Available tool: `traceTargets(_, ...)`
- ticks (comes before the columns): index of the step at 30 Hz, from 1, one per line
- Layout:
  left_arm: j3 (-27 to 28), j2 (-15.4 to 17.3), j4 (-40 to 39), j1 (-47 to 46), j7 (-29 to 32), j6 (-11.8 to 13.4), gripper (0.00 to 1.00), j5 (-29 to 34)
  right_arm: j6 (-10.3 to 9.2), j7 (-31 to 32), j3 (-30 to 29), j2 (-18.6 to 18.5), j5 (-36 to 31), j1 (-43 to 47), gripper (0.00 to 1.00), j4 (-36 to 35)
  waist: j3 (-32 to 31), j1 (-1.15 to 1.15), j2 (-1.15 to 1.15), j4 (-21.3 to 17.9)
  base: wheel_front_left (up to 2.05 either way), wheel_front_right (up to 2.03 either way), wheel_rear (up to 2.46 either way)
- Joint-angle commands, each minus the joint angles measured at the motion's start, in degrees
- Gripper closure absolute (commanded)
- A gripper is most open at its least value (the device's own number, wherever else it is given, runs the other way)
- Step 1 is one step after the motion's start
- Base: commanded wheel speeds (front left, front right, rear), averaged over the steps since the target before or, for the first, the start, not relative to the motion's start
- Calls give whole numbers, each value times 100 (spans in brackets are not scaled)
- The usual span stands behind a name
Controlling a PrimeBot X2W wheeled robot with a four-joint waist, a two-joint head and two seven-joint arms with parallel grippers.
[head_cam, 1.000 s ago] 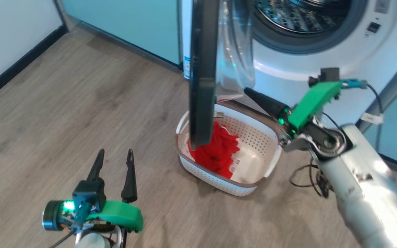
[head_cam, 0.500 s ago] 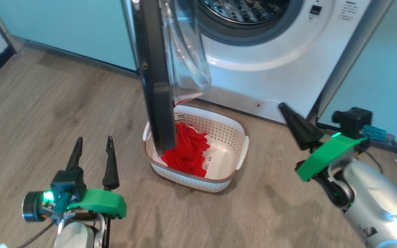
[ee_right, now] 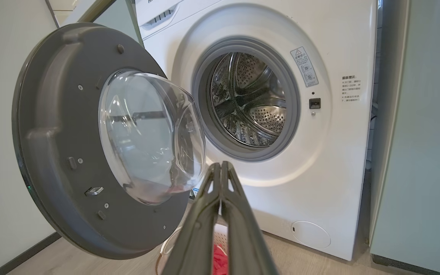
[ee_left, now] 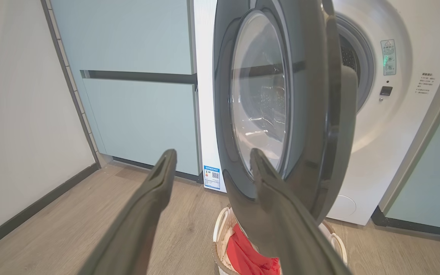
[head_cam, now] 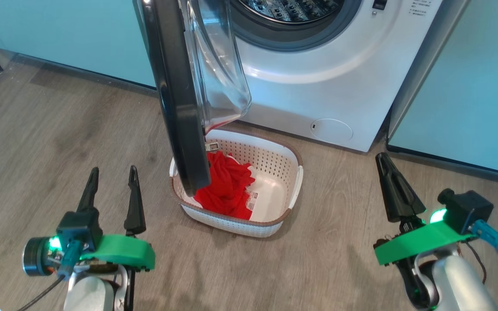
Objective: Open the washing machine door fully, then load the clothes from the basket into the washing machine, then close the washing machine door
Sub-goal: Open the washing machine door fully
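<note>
Upper centre of the head view: washing machine door (head_cam: 175,108) seen nearly edge-on, swung out from the washing machine (head_cam: 331,86), its lower rim hanging over the left end of the basket (head_cam: 299,185). Basket sits on the floor (head_cam: 37,129) just in front of the machine, centre frame. Clothes (head_cam: 225,190), red with a bit of white, lie in its left half, partly under the door. Drum mouth (ee_right: 246,99) unobstructed in the right wrist view. Left jaws, lower left, stand wide and empty, well apart from the door. Right jaws, lower right, pressed together, holding nothing. Judgement: door looks open enough, so the next step is loading the clothes into the drum. Beside the door, the clothes should be reachable from straight above.
</note>
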Motion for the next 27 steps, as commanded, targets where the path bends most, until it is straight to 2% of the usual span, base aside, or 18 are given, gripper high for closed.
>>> traceTargets(1, 153, 45, -205, -215, -55, -8, 0, -4, 0, -52, 88, 34, -41, -186, 100, -244, 0, 0, 0, -6, 0, 0, 0)
traceTargets(5, 101, 45, -161, -178, -55, -2, 0, -6, 0, -53, 59, 118, -88, -70, 100, -214, 4, 0, 0, -31, 0, 0, 0)
traceTargets(6, 87, 45, -149, -173, -55, -1, 0, -13, 0, -53, 46, 128, -135, -62, 88, -200, 4, 0, 0, -33, 0, 0, 0)
traceTargets(7, 73, 45, -137, -169, -55, -2, 0, -19, 0, -53, 33, 137, -190, -57, 48, -188, 4, 0, 0, -34, 0, 0, 0)
traceTargets(8, 62, 45, -128, -167, -55, -2, 0, -25, 0, -53, 41, 145, -208, -47, 0, -147, 3, 0, 0, -35, 0, 0, 0)
traceTargets(27, 34, 45, -28, -145, -55, -130, 0, -217, 0, -53, 33, 205, -283, -94, 0, -96, -8, 0, 0, -73, 0, 0, 0)
